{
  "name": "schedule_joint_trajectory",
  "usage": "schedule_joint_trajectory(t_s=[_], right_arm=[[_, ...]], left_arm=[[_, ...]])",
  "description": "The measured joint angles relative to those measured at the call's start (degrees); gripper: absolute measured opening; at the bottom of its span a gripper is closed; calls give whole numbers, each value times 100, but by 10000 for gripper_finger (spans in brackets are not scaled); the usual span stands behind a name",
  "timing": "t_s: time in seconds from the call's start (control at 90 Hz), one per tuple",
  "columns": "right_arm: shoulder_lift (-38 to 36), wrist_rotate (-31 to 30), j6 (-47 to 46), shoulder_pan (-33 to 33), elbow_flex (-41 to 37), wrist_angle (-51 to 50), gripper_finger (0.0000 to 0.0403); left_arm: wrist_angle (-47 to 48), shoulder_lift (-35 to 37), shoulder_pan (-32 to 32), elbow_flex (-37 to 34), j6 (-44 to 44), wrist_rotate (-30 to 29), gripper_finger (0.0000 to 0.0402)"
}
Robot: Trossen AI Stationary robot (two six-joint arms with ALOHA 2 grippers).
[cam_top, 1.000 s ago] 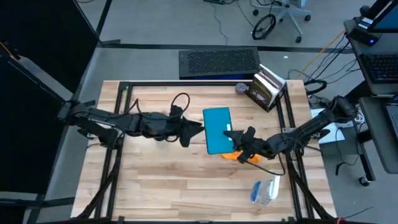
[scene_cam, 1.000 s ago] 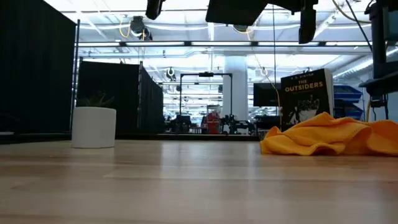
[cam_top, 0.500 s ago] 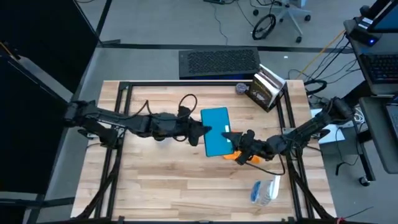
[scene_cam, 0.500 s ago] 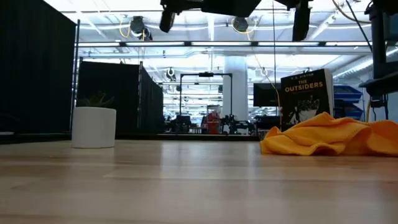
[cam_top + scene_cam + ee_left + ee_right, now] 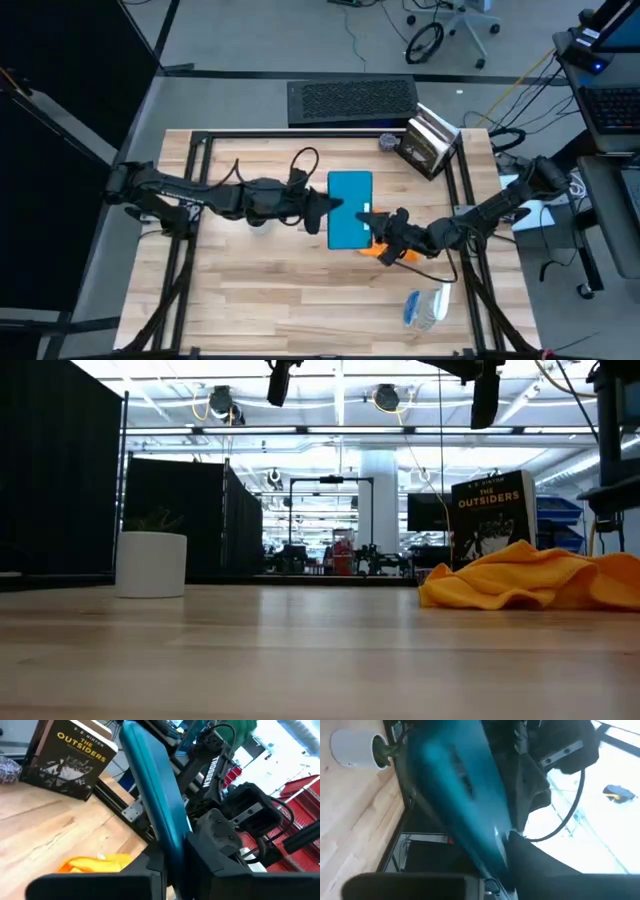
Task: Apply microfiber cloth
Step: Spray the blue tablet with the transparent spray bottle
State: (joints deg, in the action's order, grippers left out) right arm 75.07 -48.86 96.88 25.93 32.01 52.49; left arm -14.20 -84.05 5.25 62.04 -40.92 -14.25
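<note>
The left gripper [image 5: 325, 207] is clamped on the left edge of a teal tablet [image 5: 349, 209], its two dark fingers [image 5: 150, 880] closed on either side of the thin slab. The right gripper [image 5: 368, 218] pinches the opposite edge — in its own wrist view the tablet fills the frame right at the fingers. Between them the two arms hold the tablet up off the wooden table [image 5: 260, 270], near its middle; from table height no tablet shows at surface level, only arm parts hanging overhead.

The microfiber cloth [image 5: 520, 580] is a bright orange crumpled heap resting on the table, just below the right gripper and partly hidden under that arm from above. Neither gripper touches it.

Farther out, a paperback book [image 5: 490, 515] stands upright at the back right, a small white pot [image 5: 150, 564] with a plant sits off to the side, and a clear spray bottle [image 5: 425, 307] lies near the front right edge.

As I judge it, the wiping has not begun — both grippers are busy with the tablet, so one must let go and take up the cloth before it can meet the screen.
</note>
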Motion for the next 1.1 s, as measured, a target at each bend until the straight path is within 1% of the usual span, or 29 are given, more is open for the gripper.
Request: schedule_joint_trajectory(t_s=[0.144,0.3,0.433,0.489,0.578,0.711,0.811,0.967,1.033,1.1], right_arm=[[0,-289,-619,4,4,41,131],[-7,-397,-1438,0,20,92,193],[-15,-1028,-2669,5,4,75,237],[-15,-1418,-3219,28,4,64,250],[-14,-1976,-3926,138,4,30,262],[-24,-2314,-4512,482,4,-79,267],[-80,-2334,-4990,708,4,-81,267],[-90,-2199,-5911,832,4,-152,267],[-90,-1859,-6408,832,4,-316,267],[-90,-1198,-7063,824,4,-478,267]], left_arm=[[-101,83,-1,-1,287,-49,20],[-8,364,3,-21,652,-80,15],[37,772,9,-23,1282,-309,12],[124,924,32,-20,1545,-473,12],[304,1123,79,-20,1984,-548,12],[615,1342,159,-19,2549,-722,13],[951,1370,200,-9,2834,-908,13],[1499,1355,200,-9,2822,-920,14],[1698,1357,202,-9,2807,-914,14],[1854,1355,202,-9,2795,-911,14]])
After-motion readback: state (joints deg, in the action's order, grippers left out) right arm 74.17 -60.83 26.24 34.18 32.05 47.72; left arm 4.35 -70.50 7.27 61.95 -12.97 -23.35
